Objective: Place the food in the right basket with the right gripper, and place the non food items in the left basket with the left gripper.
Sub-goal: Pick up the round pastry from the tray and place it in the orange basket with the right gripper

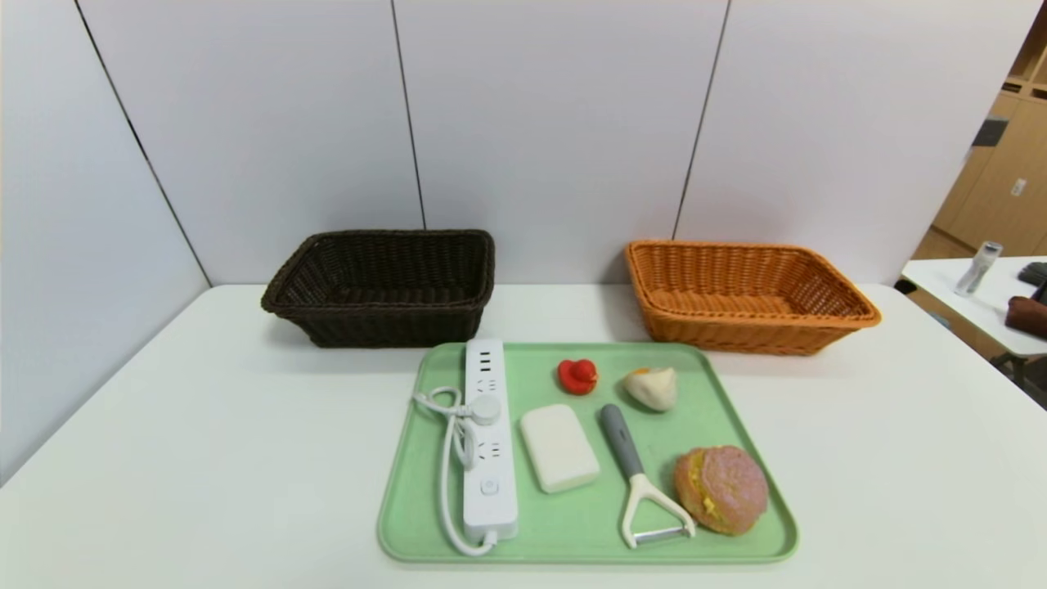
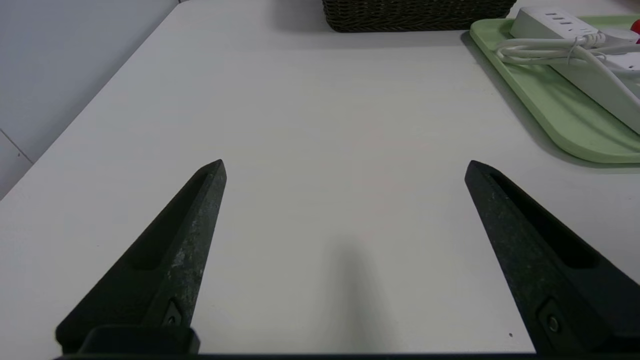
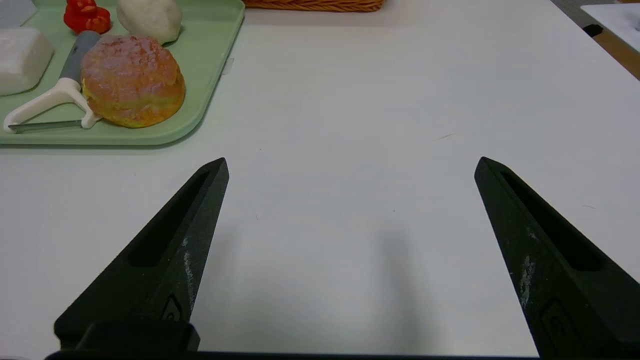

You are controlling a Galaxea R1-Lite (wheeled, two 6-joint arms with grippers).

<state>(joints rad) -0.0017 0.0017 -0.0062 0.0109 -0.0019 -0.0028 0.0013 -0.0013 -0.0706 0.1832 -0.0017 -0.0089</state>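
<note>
Green tray [image 1: 736, 433] holding the food [image 1: 721, 489] lies well beyond both grippers' wide-apart, empty fingers [image 3: 190, 220]

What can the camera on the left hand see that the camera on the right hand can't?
Only the left wrist view shows the dark brown basket, the white power strip's cord, and the open left gripper over bare table.

Only the right wrist view shows the pink-brown bun, the cream dumpling bun, the peeler, the soap bar, the orange basket and the open right gripper.

Both show the green tray, the red duck and the white table.
</note>
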